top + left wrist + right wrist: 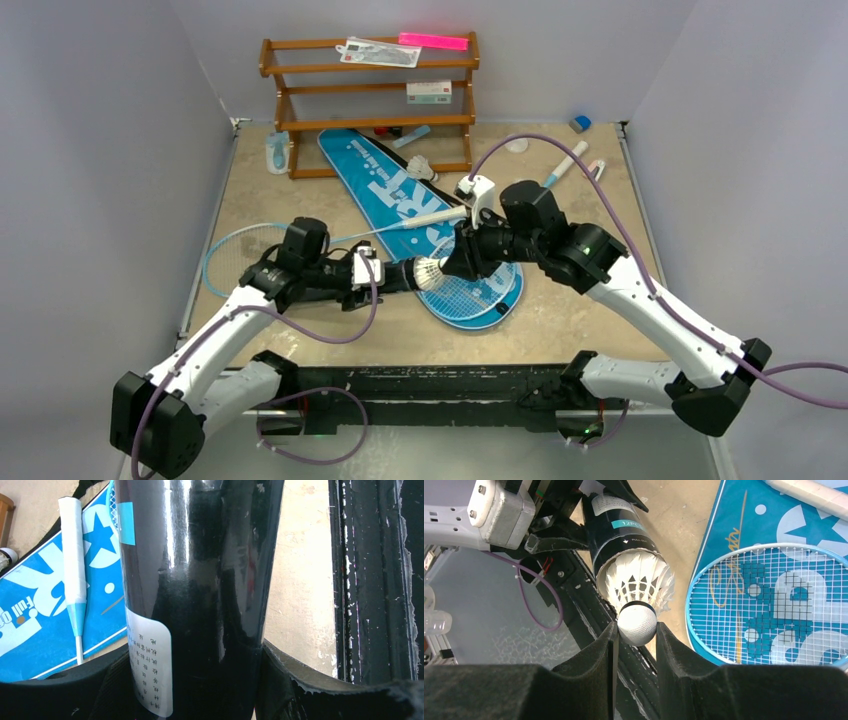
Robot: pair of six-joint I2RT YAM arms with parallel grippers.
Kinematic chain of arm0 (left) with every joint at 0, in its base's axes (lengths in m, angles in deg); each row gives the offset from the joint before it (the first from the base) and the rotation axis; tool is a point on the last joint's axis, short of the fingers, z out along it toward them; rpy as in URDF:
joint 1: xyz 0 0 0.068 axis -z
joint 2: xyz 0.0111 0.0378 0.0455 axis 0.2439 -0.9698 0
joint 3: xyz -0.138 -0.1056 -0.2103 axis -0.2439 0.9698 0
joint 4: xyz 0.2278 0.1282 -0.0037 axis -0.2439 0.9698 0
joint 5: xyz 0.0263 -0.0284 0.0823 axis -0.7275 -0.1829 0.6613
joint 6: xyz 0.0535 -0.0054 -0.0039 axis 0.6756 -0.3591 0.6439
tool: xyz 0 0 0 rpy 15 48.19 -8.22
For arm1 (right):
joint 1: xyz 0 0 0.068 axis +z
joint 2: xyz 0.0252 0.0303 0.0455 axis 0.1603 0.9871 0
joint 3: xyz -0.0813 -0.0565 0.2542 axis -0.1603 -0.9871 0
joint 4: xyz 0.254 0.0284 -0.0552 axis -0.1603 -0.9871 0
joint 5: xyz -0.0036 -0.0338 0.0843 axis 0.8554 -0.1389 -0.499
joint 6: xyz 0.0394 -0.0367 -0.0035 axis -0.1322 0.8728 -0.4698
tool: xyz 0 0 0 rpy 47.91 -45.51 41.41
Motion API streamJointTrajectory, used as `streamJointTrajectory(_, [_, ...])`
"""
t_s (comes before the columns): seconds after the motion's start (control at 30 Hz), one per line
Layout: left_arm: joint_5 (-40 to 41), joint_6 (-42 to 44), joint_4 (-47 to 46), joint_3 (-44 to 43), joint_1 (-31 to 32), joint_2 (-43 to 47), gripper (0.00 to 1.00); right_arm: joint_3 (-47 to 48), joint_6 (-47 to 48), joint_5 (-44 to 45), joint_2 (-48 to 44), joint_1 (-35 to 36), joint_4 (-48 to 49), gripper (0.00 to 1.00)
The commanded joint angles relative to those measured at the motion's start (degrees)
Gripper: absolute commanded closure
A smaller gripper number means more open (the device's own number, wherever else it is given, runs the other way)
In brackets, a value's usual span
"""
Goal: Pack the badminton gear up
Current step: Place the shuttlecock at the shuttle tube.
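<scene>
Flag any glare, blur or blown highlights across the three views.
Left wrist: vertical glare streaks on the glossy black cylinder tube. Right wrist: white feather shuttlecock sharp, no glare. Top external: even light, only the pink strip on the wooden rack looks blown out.

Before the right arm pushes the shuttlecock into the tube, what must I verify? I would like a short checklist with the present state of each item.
1. Left gripper shut on the black tube: ok.
2. Right gripper holds the shuttlecock by its cork: ok.
3. Feathers point into the tube mouth, in line: ok.
4. Free room inside the tube: cannot tell.
5. Racket on the blue bag lies aside from the push: ok.
</scene>
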Motion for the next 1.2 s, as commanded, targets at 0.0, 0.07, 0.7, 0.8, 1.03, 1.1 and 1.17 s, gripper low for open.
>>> streamJointTrajectory(0.0, [-1.5, -4.5, 0.3, -1.9, -0.4, -1.0, 0.78, 2.5, 0.0, -0.7, -0.2, 0.0, 2.5, 0.88])
streamJointTrajectory(0.07, [-1.6, -4.5, 0.4, -1.9, -0.4, -1.3, 0.78, 2.3, -0.1, -0.6, -0.3, 0.0, 3.2, 0.88])
streamJointTrajectory(0.7, [-6.2, -4.2, 0.8, -2.3, -0.4, -1.1, 0.78, -1.4, -1.1, -2.0, -1.2, 0.0, 10.2, 0.90])
streamJointTrajectory(0.8, [-6.5, -5.6, -0.2, -2.4, -0.4, -1.0, 0.78, -2.3, -1.5, -1.7, -1.6, 0.0, 11.1, 0.91])
streamJointTrajectory(1.03, [-7.9, -7.9, -1.7, -2.5, -0.5, -0.1, 0.77, -6.1, -3.5, -0.2, -4.3, 0.0, 15.0, 0.92])
streamJointTrajectory(1.1, [-8.2, -7.9, -1.8, -2.4, -0.6, 0.2, 0.77, -7.5, -4.2, 0.5, -5.5, 0.0, 16.6, 0.92])
streamJointTrajectory(1.17, [-8.6, -7.4, -1.7, -2.3, -0.5, 0.4, 0.77, -8.5, -4.6, 1.2, -6.4, 0.0, 17.7, 0.92])
